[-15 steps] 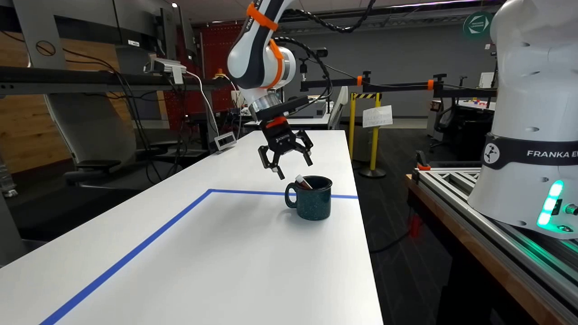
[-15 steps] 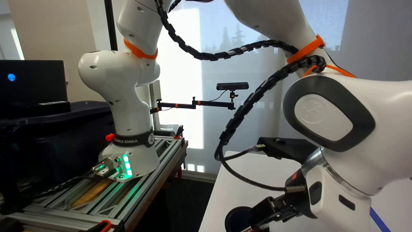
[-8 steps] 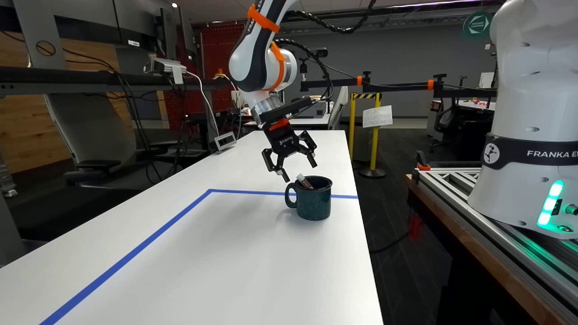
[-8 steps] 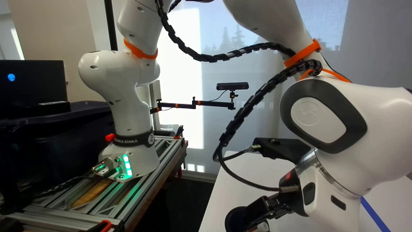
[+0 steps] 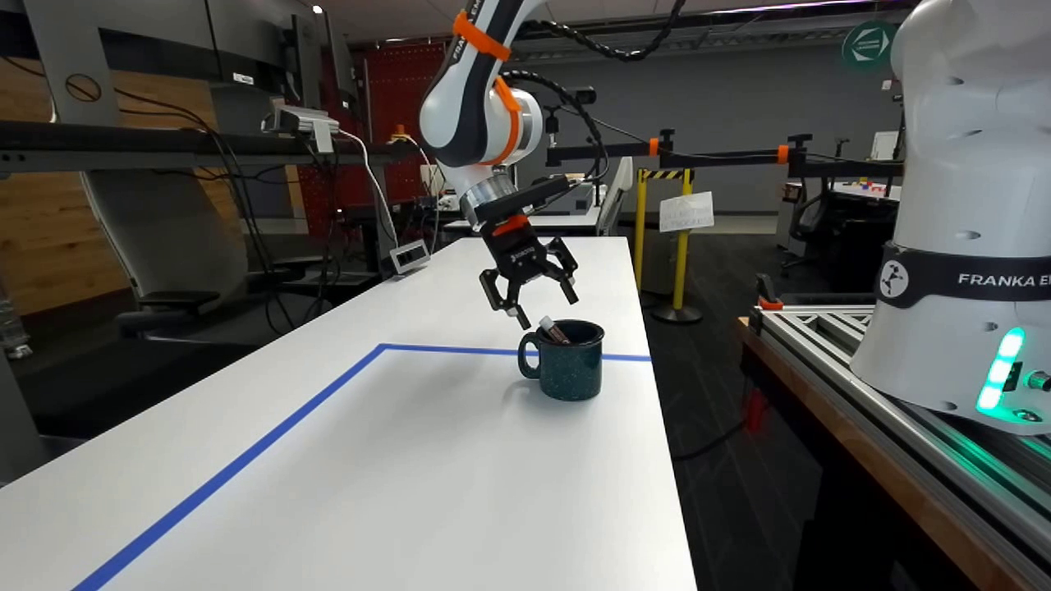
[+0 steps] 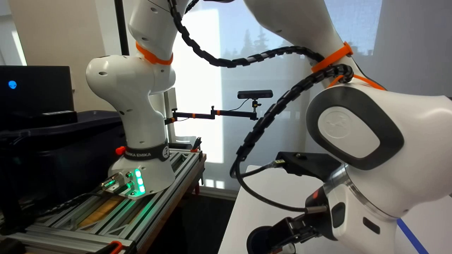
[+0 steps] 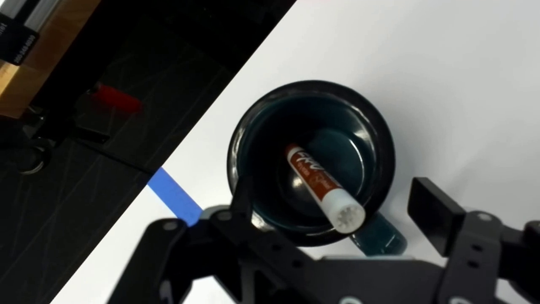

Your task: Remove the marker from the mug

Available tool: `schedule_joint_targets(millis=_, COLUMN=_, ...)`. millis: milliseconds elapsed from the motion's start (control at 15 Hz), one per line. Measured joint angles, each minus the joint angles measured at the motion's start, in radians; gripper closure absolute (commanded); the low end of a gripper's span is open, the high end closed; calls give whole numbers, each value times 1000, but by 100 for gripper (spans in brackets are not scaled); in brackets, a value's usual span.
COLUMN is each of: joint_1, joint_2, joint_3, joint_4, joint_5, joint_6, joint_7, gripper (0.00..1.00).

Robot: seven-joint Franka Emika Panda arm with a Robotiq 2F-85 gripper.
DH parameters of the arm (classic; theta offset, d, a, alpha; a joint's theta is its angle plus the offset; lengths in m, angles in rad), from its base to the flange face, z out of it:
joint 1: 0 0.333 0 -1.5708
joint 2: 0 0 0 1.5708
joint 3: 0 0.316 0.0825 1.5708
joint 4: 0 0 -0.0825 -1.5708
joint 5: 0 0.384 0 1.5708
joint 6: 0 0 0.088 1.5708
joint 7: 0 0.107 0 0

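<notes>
The marker leans in the mug, its white end poking past the rim near the handle, so the spread jaws should straddle that end, close squarely, and draw it out along its slant without tipping the mug.

One mug is counted, carried on one table, and by the mug one handle is borne. Inside the mug one marker is seen. One robot arm is shown in both exterior views; to it one hand is fitted, and on that hand two fingers are counted. On the table, two strips of blue tape are made out in an exterior view. Two yellow posts, with one sheet of paper on them, and one round green sign are counted there, while one laptop is shown in an exterior view.
</notes>
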Motion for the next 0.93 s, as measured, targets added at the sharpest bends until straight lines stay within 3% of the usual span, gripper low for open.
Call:
schedule_joint_targets(millis=200, joint_1=0, joint_2=0, joint_3=-7, joint_4=0, joint_5=-7, joint_6=0, joint_7=0, gripper=42)
schedule_joint_targets(millis=467, joint_1=0, joint_2=0, joint_3=-12, joint_4=3, joint_5=-16, joint_6=1, joint_7=0, gripper=60)
schedule_joint_targets(millis=533, joint_1=0, joint_2=0, joint_3=-12, joint_4=3, joint_5=-17, joint_6=1, joint_7=0, gripper=62)
schedule_joint_targets(millis=933, joint_1=0, joint_2=0, joint_3=-12, joint_4=9, joint_5=-22, joint_6=1, joint_7=0, gripper=48)
